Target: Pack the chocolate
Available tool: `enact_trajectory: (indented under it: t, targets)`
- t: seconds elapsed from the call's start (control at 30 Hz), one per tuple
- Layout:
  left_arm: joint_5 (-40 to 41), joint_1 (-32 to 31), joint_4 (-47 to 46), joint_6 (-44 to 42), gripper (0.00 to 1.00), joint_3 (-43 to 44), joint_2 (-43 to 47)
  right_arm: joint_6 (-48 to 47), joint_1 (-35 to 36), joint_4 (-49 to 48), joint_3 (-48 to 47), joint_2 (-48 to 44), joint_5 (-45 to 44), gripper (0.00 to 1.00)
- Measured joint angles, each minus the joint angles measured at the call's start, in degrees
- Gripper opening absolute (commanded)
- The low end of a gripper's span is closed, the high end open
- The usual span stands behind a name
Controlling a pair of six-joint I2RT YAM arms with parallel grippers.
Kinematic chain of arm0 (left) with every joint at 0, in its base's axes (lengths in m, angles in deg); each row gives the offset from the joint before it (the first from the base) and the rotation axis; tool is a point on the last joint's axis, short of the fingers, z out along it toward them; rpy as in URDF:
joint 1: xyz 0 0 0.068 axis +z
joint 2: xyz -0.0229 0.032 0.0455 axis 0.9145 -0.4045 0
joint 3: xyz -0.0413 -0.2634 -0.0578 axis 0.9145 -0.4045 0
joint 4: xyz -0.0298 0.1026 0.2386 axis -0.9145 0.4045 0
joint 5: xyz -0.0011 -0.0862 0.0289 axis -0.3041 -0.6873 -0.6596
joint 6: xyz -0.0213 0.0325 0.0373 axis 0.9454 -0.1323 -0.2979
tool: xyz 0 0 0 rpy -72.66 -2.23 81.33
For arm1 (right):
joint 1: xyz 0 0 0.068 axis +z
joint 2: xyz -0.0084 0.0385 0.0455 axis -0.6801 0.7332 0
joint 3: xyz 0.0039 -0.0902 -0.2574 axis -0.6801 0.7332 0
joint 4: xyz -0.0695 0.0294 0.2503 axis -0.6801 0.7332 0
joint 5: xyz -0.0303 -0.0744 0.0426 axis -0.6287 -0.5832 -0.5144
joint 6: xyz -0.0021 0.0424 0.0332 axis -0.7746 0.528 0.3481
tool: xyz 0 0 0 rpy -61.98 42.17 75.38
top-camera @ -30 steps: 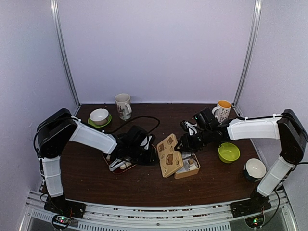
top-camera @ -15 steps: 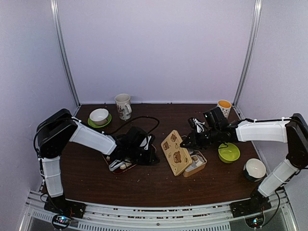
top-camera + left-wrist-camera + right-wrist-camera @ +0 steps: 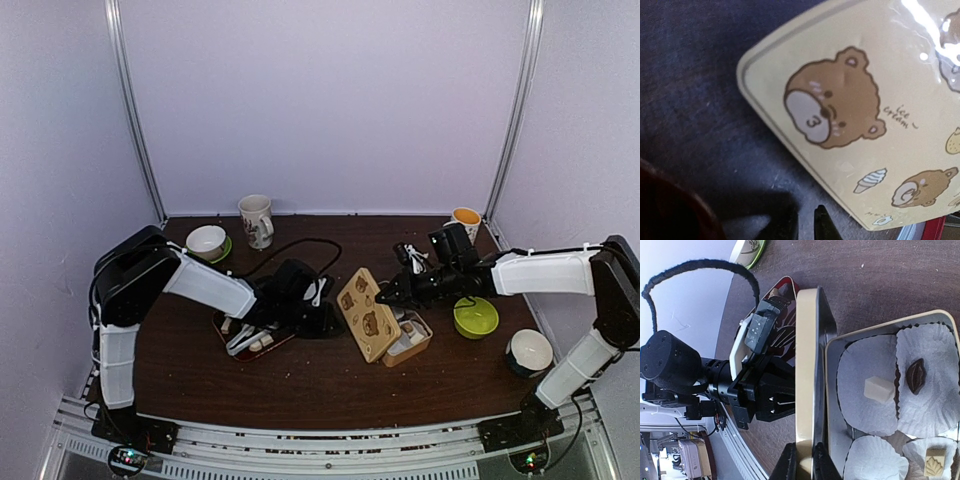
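My right hand is clenched on the edge of the upright lid at lower centre, and the chocolate sits in paper cups inside the tin at right, so I should swing the lid gently about its hinge, never dragging the tin.

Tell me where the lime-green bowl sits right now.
In the top view, the lime-green bowl sits on the right side, between the open tin and the white cup.
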Motion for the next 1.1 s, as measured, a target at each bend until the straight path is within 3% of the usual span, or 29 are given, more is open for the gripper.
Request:
enact_trajectory:
  t: [0.13, 0.23, 0.4, 0.6, 0.63, 1.1]
  targets:
    - [-1.2, 0.0, -0.72, 0.72, 0.15, 2.27, -2.03, -0.2, -0.72, -1.07, 0.5, 0.85, 0.39, 0.2]
    - [-2.03, 0.02, -2.25, 1.31, 0.15, 2.99, -3.1, -0.72, -1.51, -1.11, 0.74, 1.86, 0.15, 0.38]
    - [-2.21, 0.13, -3.69, 1.86, 0.15, 3.28, -3.67, -4.24, -1.99, 1.4, 0.72, 3.1, -1.73, 0.52]
    - [-2.21, 0.13, -4.37, 2.05, 0.15, 3.15, -3.67, -9.79, -1.99, 9.35, -1.7, 2.6, -6.95, 0.96]
    - [-2.19, 0.13, -4.5, 2.05, 0.15, 3.1, -3.67, -10.82, -1.99, 10.8, -2.14, 2.12, -8.17, 1.0]
    - [-2.08, 0.13, -4.98, 2.03, 0.15, 2.82, -3.67, -23.37, -1.99, 25.27, -8.41, -1.01, -18.45, 1.0]
